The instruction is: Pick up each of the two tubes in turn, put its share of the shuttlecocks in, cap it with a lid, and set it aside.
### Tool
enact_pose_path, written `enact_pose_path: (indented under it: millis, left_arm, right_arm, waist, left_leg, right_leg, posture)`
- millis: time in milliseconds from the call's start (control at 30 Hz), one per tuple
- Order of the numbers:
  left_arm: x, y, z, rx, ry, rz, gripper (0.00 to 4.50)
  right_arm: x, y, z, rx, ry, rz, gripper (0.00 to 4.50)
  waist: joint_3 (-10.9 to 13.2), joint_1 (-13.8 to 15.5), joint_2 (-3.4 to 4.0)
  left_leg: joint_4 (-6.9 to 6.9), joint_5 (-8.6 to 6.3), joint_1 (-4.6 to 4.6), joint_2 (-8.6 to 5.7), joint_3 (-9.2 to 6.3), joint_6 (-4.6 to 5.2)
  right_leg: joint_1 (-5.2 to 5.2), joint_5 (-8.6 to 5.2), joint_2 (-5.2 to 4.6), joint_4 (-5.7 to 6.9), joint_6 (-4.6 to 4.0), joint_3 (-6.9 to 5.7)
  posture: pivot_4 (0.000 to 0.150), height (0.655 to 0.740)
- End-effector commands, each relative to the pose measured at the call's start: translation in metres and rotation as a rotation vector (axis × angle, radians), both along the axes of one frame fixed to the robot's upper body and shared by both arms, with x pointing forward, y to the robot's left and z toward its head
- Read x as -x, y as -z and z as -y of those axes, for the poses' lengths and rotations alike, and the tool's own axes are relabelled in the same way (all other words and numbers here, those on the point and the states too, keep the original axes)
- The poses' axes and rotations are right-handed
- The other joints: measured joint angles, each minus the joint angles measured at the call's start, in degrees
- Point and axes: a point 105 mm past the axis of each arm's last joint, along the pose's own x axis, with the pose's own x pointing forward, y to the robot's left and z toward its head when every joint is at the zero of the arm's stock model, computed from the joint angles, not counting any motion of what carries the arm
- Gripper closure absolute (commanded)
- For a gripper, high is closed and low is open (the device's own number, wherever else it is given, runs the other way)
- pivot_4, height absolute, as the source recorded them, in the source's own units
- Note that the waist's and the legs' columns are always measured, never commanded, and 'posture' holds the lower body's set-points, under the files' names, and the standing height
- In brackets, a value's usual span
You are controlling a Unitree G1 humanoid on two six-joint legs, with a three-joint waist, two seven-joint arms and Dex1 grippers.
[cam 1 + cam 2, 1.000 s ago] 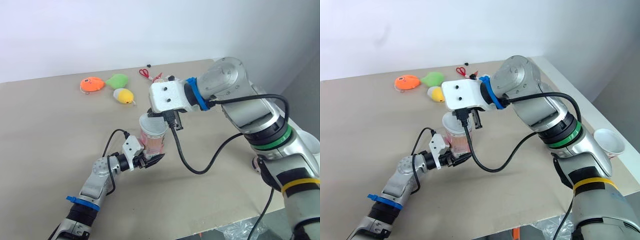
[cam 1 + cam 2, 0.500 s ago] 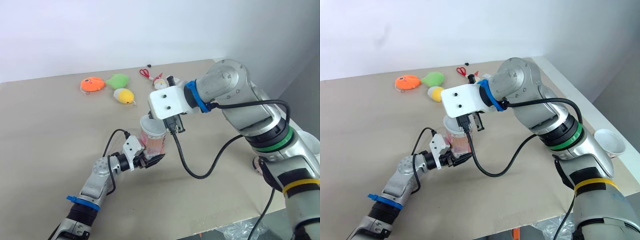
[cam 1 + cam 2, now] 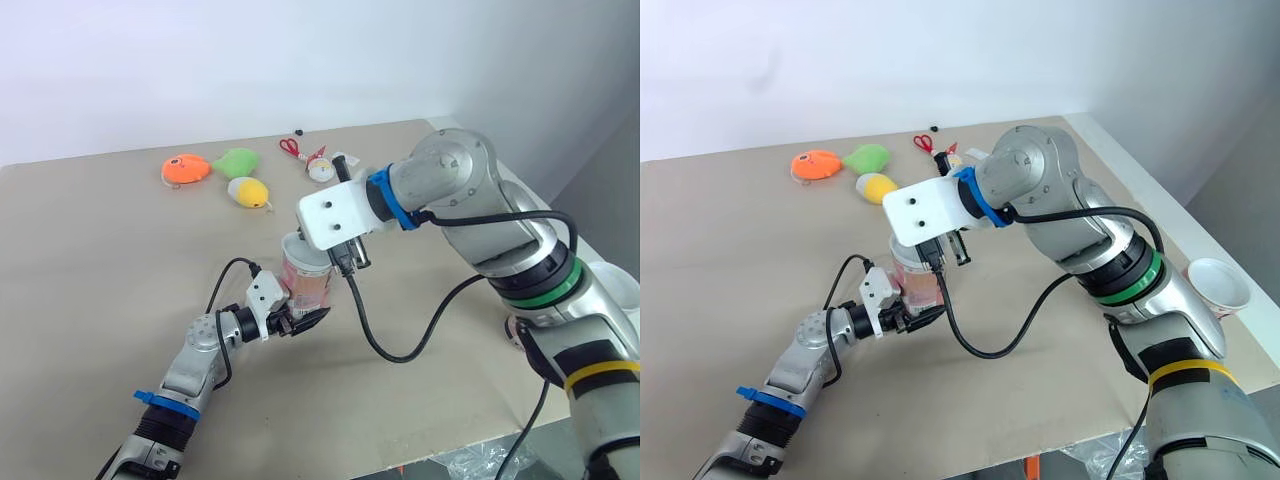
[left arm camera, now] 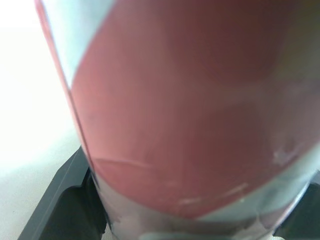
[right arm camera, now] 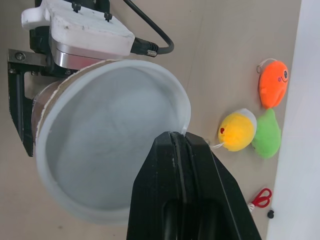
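The left tool (image 3: 302,318) was clamped on the lower part of the red-and-white tube (image 3: 308,282), holding it upright on the bench (image 3: 90,270). The right tool (image 5: 177,138) hung over the tube's white open rim with its fingers pressed together, their tips at the rim's edge. Farther back on the bench lay a yellow plush toy (image 3: 247,191), a green one (image 3: 235,160), an orange fish toy (image 3: 184,167) and red scissors (image 3: 289,146).

The tube (image 3: 306,280) is sitting in the left gripper (image 3: 298,322) near the middle of the table (image 3: 100,260), the right gripper (image 5: 181,144) is hanging just over its rim, three soft toys (image 3: 247,191) are lying behind it to the left, and the scissors (image 3: 289,147) are lying farther back.
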Motion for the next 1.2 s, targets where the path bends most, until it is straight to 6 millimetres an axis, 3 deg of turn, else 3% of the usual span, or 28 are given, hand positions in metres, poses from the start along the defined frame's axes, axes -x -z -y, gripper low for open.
enact_pose_path:
  millis: [33, 367, 467, 667, 700, 733, 867, 1067, 1200]
  left_arm:
    - [0.000, 0.020, -0.005, -0.031, -0.032, -0.070, 1.16]
    - [0.000, 0.019, -0.004, -0.030, -0.031, -0.070, 1.16]
    - [0.000, 0.020, -0.004, -0.030, -0.030, -0.071, 1.16]
    - [0.000, 0.020, -0.004, -0.029, -0.030, -0.073, 1.16]
    - [0.000, 0.020, -0.004, -0.029, -0.030, -0.073, 1.16]
    - [0.000, 0.019, -0.004, -0.029, -0.030, -0.073, 1.16]
    - [0.001, 0.019, -0.004, -0.029, -0.030, -0.073, 1.16]
    - [0.001, 0.020, -0.004, -0.030, -0.029, -0.075, 1.16]
    - [0.001, 0.020, -0.004, -0.030, -0.028, -0.075, 1.16]
  right_arm:
    - [-0.005, 0.011, 0.006, 0.053, 0.027, -0.003, 4.46]
    - [0.004, 0.009, 0.000, 0.014, -0.012, -0.049, 4.46]
    - [0.004, 0.007, -0.001, 0.006, -0.011, -0.053, 3.60]
    - [0.004, 0.005, -0.001, -0.006, -0.010, -0.059, 0.60]
    - [0.004, 0.005, -0.001, -0.007, -0.009, -0.059, 0.18]
    - [0.004, 0.005, -0.001, -0.008, -0.009, -0.058, 0.08]
    - [0.003, -0.004, -0.004, -0.065, -0.008, -0.059, 0.08]
    - [0.004, -0.044, -0.005, -0.197, -0.028, -0.053, 0.08]
    - [0.007, -0.055, -0.003, -0.231, -0.048, -0.080, 2.01]
  waist:
    - [0.0, 0.0, 0.00]
    - [0.0, 0.0, 0.01]
    - [0.0, 0.0, 0.01]
    - [0.0, 0.0, 0.05]
    - [0.0, 0.0, 0.06]
    - [0.0, 0.0, 0.07]
    - [-0.1, 0.0, 0.08]
    - [0.0, 0.0, 0.14]
    - [0.0, 0.0, 0.13]
  left_leg:
    - [0.00, 0.00, 0.00, 0.00, 0.00, 0.00]
    - [0.00, 0.00, 0.03, 0.00, -0.06, 0.01]
    - [0.00, 0.00, 0.02, 0.00, -0.08, 0.01]
    - [-0.01, 0.00, 0.03, -0.01, -0.10, 0.01]
    - [-0.01, 0.00, 0.03, -0.01, -0.10, 0.00]
    - [-0.02, 0.00, 0.03, -0.01, -0.11, 0.00]
    - [-0.04, 0.00, 0.04, -0.01, -0.12, 0.00]
    - [-0.05, 0.01, 0.00, 0.00, -0.13, 0.01]
    - [-0.10, 0.01, -0.05, -0.01, -0.17, 0.01]
  right_leg:
    - [0.00, 0.00, -0.01, 0.00, 0.00, -0.01]
    - [0.04, -0.13, -0.01, 0.00, -0.23, -0.07]
    - [0.04, -0.13, -0.01, 0.00, -0.23, -0.08]
    - [0.05, -0.14, -0.07, 0.00, -0.24, -0.16]
    - [0.05, -0.15, -0.07, 0.00, -0.26, -0.17]
    - [0.05, -0.16, -0.07, 0.00, -0.26, -0.18]
    - [0.05, -0.17, -0.07, 0.00, -0.29, -0.20]
    - [0.02, -0.17, -0.06, 0.00, -0.30, -0.21]
    - [-0.01, -0.15, -0.12, -0.02, -0.24, -0.29]
  posture:
    - [0.150, 0.7400]
    - [0.150, 0.7400]
    - [0.150, 0.7400]
    - [0.150, 0.7400]
    - [0.150, 0.7400]
    - [0.150, 0.7400]
    - [0.150, 0.7400]
    - [0.150, 0.7400]
    - [0.150, 0.7400]
